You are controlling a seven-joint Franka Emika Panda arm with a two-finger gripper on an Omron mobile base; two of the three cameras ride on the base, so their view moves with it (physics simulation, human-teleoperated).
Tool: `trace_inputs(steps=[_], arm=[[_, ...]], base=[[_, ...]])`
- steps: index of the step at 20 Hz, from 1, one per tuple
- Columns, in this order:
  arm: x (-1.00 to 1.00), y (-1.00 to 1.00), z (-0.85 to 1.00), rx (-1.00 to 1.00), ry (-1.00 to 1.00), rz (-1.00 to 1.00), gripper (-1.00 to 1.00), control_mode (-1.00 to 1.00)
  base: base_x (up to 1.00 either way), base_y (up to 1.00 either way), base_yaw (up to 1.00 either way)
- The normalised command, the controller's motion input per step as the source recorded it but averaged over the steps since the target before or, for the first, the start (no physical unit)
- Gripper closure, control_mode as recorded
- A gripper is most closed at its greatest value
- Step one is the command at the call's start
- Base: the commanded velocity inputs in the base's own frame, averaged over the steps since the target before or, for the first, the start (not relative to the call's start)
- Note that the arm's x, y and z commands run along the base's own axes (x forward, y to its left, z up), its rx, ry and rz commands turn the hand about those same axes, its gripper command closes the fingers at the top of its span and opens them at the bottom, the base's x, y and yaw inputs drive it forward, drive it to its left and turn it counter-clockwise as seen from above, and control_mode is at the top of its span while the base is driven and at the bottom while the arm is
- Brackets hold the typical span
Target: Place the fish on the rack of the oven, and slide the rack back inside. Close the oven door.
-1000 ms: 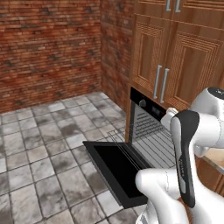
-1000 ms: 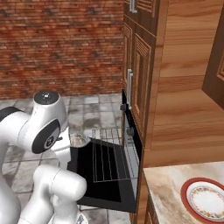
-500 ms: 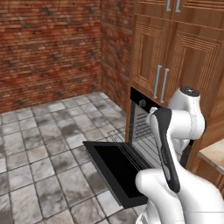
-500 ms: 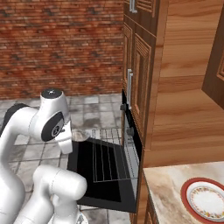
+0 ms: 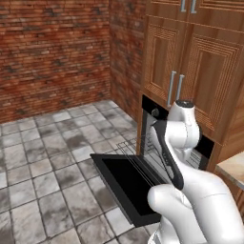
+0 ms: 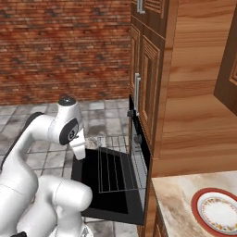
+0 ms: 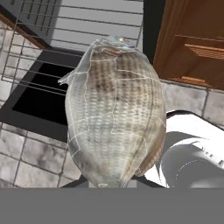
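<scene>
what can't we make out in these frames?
- Gripper fingertips: in the hand view the fish covers them, so the grip itself is unseen.
- Fish in the base views: only a small blur beside the arm.
- Oven cavity: left base view, arm blocks most of it.
- Rack: thin wires; whether it rests on the door or hangs above is unclear.
- Plate: cut by the right edge.
</scene>
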Motion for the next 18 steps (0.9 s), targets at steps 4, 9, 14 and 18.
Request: trace_inputs(steps=[4,9,14,18], arm=[[0.54,-0.07,-0.58,-0.03,0.01,0.00,1.00,-1.00],[0.39,-0.21,-0.55,-0.01,0.00,0.00,1.00,-1.00],[0.33,-0.27,-0.45,0.00,0.00,0.00,1.00,-1.00],[0.46,-0.06,-0.33,0.00,0.00,0.00,1.00,-1.00]], base=[[0.00,0.00,0.00],[0.00,0.00,0.00],[0.00,0.00,0.00],[0.00,0.00,0.00]])
